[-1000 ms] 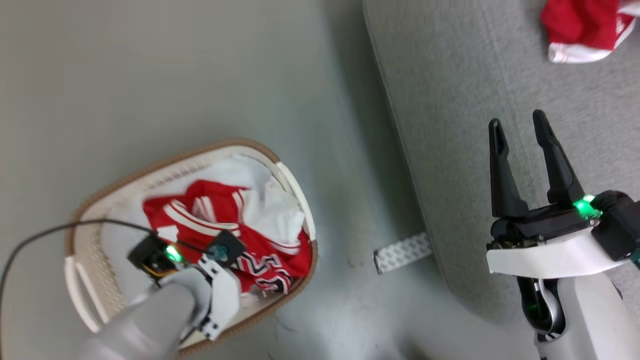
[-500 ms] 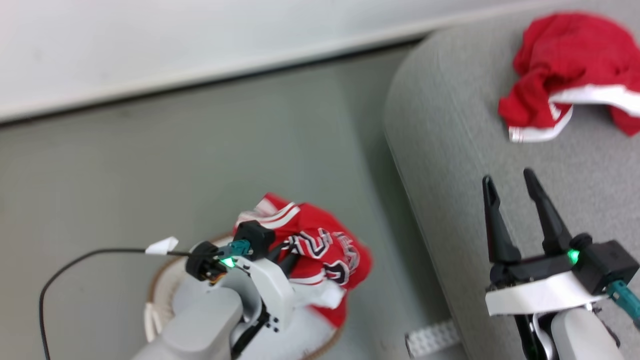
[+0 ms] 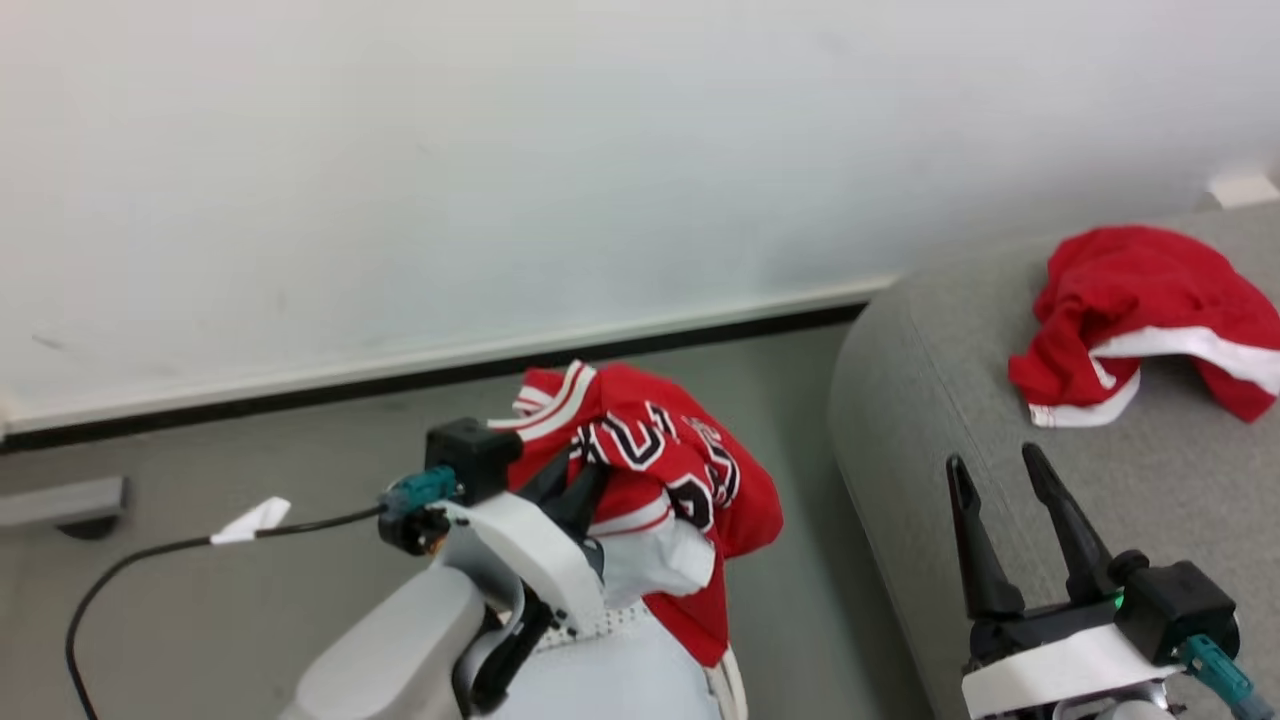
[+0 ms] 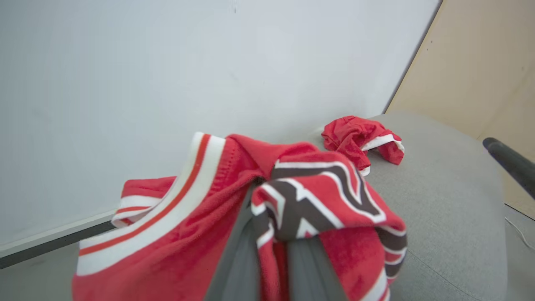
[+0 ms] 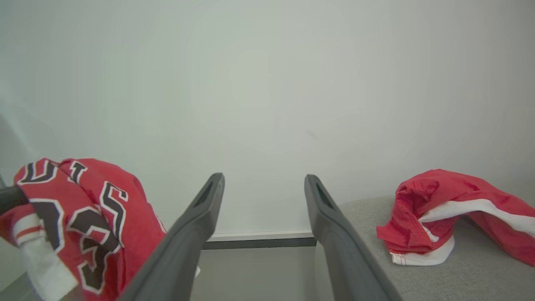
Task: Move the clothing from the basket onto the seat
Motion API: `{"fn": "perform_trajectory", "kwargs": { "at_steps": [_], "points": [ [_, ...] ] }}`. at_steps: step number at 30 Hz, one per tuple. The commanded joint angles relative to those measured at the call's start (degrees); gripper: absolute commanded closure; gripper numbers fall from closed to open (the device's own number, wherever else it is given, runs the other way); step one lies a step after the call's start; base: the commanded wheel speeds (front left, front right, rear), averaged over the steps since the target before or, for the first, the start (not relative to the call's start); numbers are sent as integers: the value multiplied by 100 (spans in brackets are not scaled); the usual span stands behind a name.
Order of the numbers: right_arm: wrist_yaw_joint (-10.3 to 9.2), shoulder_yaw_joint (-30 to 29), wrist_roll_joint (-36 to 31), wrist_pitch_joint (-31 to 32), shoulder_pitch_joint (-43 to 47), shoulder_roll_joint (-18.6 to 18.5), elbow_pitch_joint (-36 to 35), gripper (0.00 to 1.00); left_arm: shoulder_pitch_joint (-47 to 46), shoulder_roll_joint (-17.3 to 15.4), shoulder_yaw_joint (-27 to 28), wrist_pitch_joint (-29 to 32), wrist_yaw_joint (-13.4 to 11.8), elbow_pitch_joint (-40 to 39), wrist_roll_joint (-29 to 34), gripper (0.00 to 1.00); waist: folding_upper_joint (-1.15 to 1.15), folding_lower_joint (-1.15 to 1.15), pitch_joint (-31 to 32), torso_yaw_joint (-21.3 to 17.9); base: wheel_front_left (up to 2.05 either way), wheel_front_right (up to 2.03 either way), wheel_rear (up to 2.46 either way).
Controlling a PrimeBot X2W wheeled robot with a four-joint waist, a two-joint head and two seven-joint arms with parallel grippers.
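The left hand (image 3: pixel 575 482) is clenched on the red jersey (image 3: pixel 680 470), held aloft beside the seat (image 3: pixel 1150 490). The right hand (image 3: pixel 992 458) is released, fingers apart, over the seat's edge. A red garment (image 3: pixel 1130 290) lies on the seat.

The only lettering stood on the soft red jersey with white stripe trim (image 3: pixel 690 470), where bold black characters edged in white (image 3: pixel 640 445) ran across the cloth. The folds broke them into pieces (one in the head view looked like a U, though that was no firm reading). In the left wrist view and the right wrist view only strokes and corners showed, so no whole word or number could be read.
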State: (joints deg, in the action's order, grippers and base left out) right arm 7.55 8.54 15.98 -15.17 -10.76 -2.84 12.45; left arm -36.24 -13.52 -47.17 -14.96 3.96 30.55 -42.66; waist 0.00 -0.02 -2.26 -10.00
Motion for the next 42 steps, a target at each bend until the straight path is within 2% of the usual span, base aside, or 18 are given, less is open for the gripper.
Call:
{"fn": "perform_trajectory", "kwargs": {
  "at_steps": [1,12,23,35,42],
  "points": [
    [-13,0,41,4,88,-9,7,0,-54,-73,70,5,-41,-178,-37,100,0,2,230,206,0,0,0],
    [-13,364,150,4,239,-9,87,0,-261,-310,470,465,-392,-1370,-416,100,0,2,459,615,0,0,0],
    [-13,636,75,4,95,-54,175,0,-128,-378,442,542,-549,-1626,-412,100,0,2,533,826,0,0,0],
    [-13,2123,231,84,-437,-376,413,0,-38,-221,270,472,-529,-1522,-348,100,0,2,530,1084,0,0,0],
    [-13,2598,245,67,-926,-236,1083,0,16,-1,-11,540,-420,-1484,-305,100,0,2,523,1370,0,0,0]
  ]
}}
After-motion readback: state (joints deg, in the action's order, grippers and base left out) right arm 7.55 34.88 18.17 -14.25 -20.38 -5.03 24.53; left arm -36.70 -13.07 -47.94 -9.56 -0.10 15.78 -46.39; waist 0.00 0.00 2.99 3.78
